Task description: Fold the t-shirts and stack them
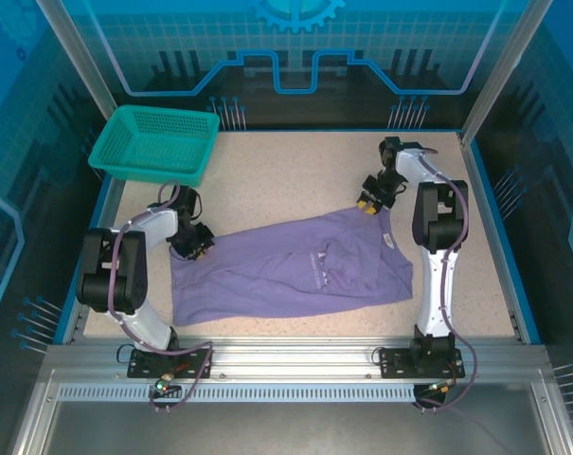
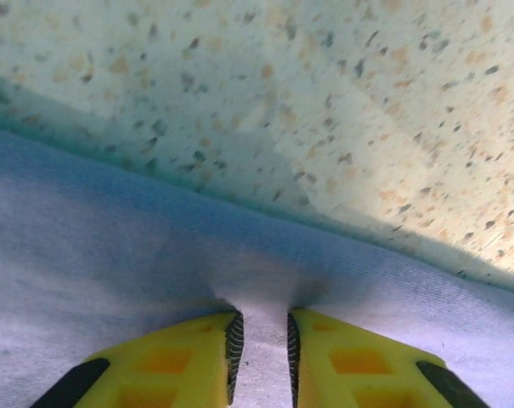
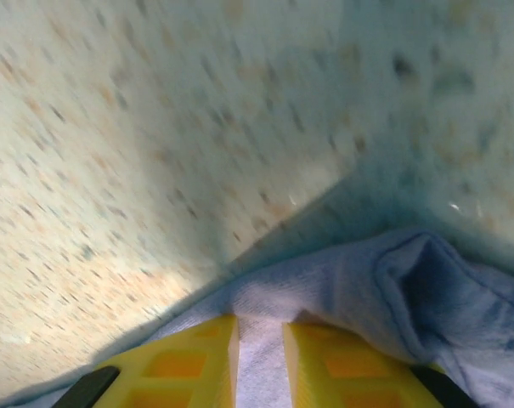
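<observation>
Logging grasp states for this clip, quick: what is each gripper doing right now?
Left gripper: closed on the shirt edge.
Right gripper: closed on the shirt edge too.

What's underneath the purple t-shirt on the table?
Speckled tabletop shows around the t-shirt lying on it. The left gripper and right gripper pinch its edge. Anything beneath the fabric is hidden.

T-shirt (image 1: 267, 280) chest lettering (image 1: 316, 267), illegibly small

Blue patterned wall panels (image 1: 172, 38) enclose a speckled beige tabletop (image 1: 286, 175), an aluminium rail (image 1: 295, 365) along its near edge.
</observation>
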